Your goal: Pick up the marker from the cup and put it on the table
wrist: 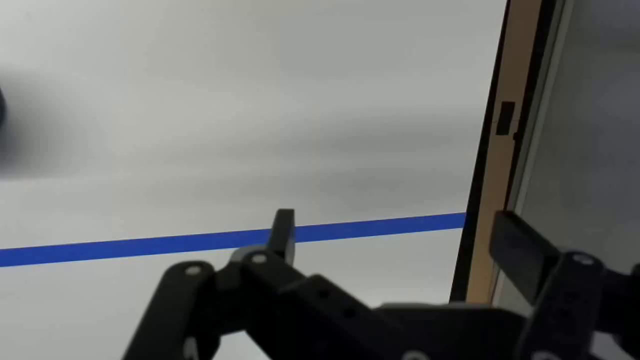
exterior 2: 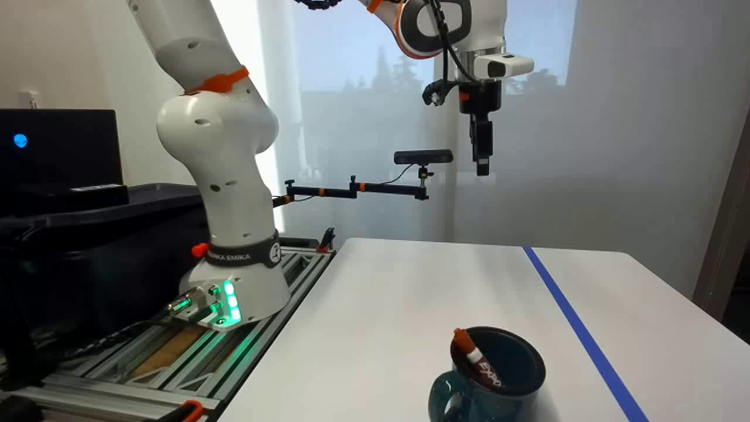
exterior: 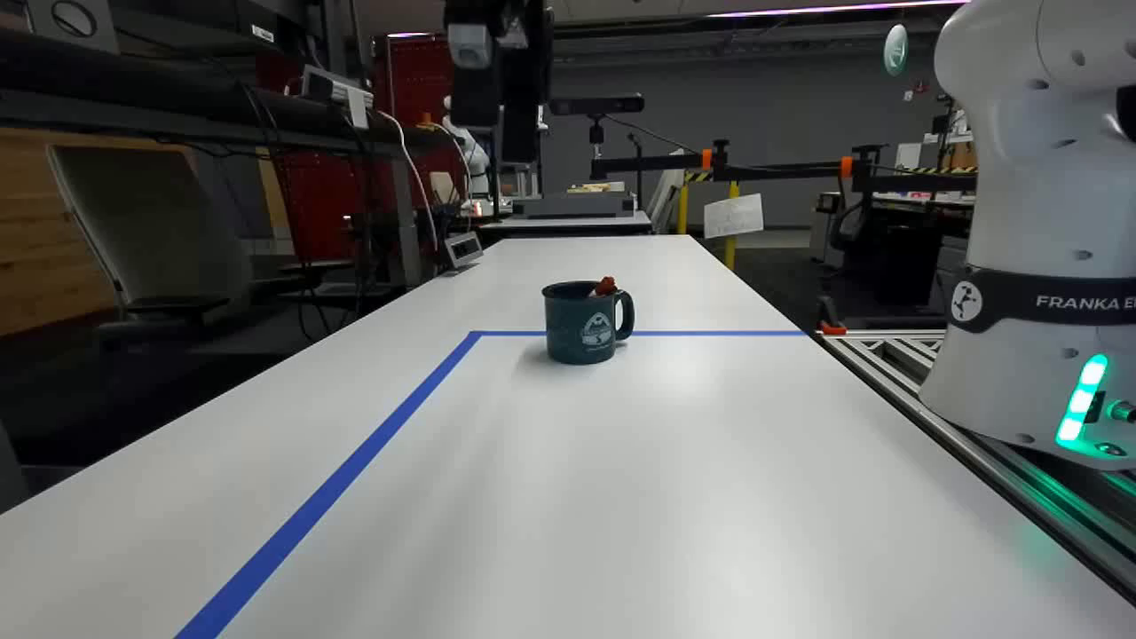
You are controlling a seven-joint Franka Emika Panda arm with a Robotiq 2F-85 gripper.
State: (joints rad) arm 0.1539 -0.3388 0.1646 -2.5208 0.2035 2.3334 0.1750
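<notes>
The dark teal-blue cup (exterior: pixel 568 328) stands upright on the white table (exterior: pixel 621 497), its handle at the right in this exterior view. The cup (exterior 2: pixel 498 407) also shows at the bottom of an exterior view. The marker (exterior 2: pixel 477 358) leans inside it with its reddish end above the rim; that end of the marker (exterior: pixel 605 286) shows in both exterior views. My gripper (exterior 2: pixel 482 167) hangs high above the table, apart from the cup, pointing down. In the wrist view the gripper (wrist: pixel 395 225) has its fingers wide apart with nothing between them. The marker is out of the wrist view.
Blue tape (exterior: pixel 355 453) marks lines on the table. The robot base (exterior 2: pixel 240 293) stands on a metal frame beside the table. A camera on a black bar (exterior 2: pixel 423 157) reaches out behind. In the wrist view a dark sliver (wrist: pixel 1 107) with a shadow shows at the left edge.
</notes>
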